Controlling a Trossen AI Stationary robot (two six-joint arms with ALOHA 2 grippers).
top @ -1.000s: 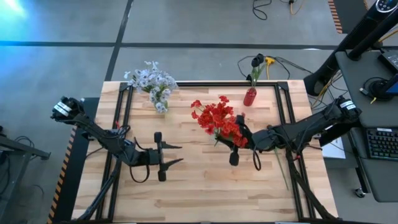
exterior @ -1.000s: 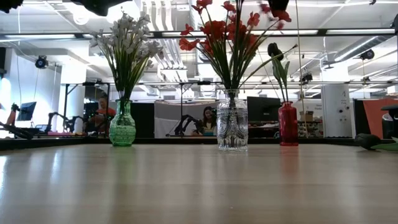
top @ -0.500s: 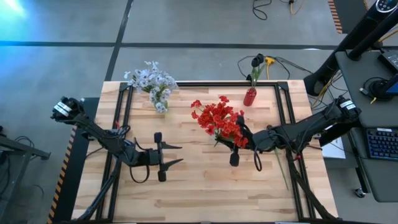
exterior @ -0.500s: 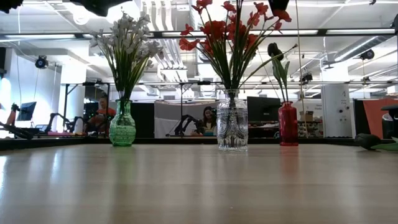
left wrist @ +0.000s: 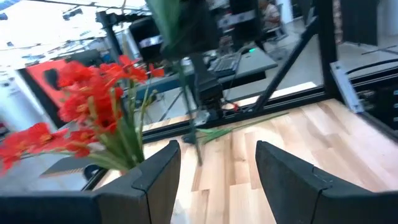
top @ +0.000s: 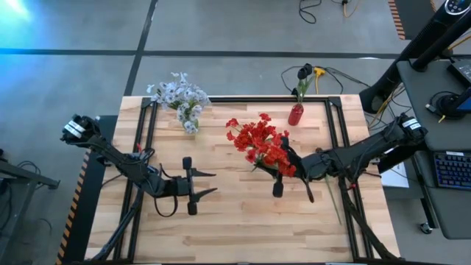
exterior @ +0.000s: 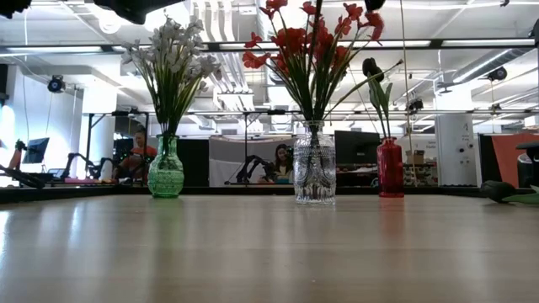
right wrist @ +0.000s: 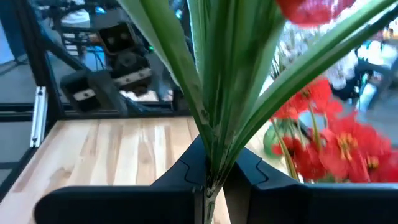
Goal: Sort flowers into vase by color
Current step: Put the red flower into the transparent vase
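A clear glass vase [exterior: 314, 174] at mid-table holds a bunch of red flowers [top: 256, 140]. At the far left stands a green vase [exterior: 166, 173] with pale white flowers [top: 179, 96]. At the far right is a red vase [top: 296, 115] with one dark flower [exterior: 372, 69]. My right gripper [top: 287, 165] sits just right of the red bunch, shut on a red flower's green stem [right wrist: 208, 124]. My left gripper [top: 207, 183] hovers open over the table's left half with nothing between its fingers [left wrist: 155, 180]. My right gripper pinches the red flower's stem [right wrist: 209, 179] between its two fingers, just below where the long leaves fan out. The fingers come level from the table's right side and lie across the upright stem. The stem's lower end hangs below the fingers.
Another flower lies flat on the wood near the right edge, its thin green stem [top: 335, 200] running toward the near side and its dark head [exterior: 503, 191] low on the table. Black rails [top: 333, 118] run along the table's sides. Bare wood [top: 235, 221] fills the near half.
The red flower in my right gripper has swayed a little, and its blossoms have shifted slightly toward the bunch in the clear vase. Both arms stay where they were.
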